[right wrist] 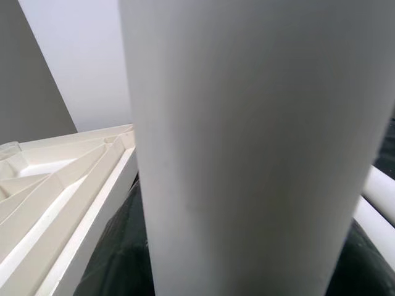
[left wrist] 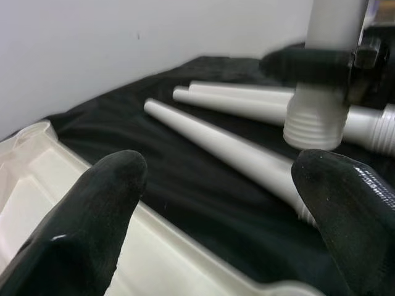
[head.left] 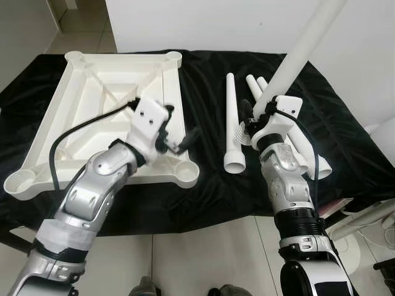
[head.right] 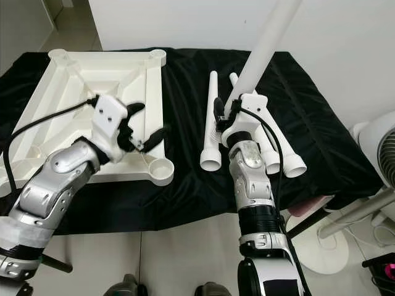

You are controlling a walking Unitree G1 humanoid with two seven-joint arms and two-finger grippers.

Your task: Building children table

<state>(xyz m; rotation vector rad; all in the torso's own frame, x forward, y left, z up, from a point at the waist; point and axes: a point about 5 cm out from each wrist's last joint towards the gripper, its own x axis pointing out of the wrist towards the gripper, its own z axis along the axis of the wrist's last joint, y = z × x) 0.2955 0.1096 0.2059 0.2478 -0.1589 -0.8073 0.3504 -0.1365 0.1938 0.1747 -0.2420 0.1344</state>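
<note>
A long white plastic table leg [head.left: 302, 49] is clamped upright by the right tool [head.right: 229, 113] above the black-covered bench [head.left: 210, 185]. The left tool [head.left: 179, 139] is spread apart over the upturned white plastic tabletop [head.left: 80, 92]. The leg may tilt and miss its corner socket [head.left: 184, 169].

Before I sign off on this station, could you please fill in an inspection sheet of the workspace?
Surface: black cloth covering the low table.
Job's things: white plastic tabletop lying underside up, round sockets at its corners; three white tapered plastic legs lying beside it; a fourth white leg held upright, threaded end down.
Clutter: nothing seen.
Grippers: left gripper open, over the tabletop's near right part; right gripper shut on the upright leg.
Cables: black cable along the left wrist, another along the right.
Surroundings: white wall, pale tiled floor, white fan to the right.
</note>
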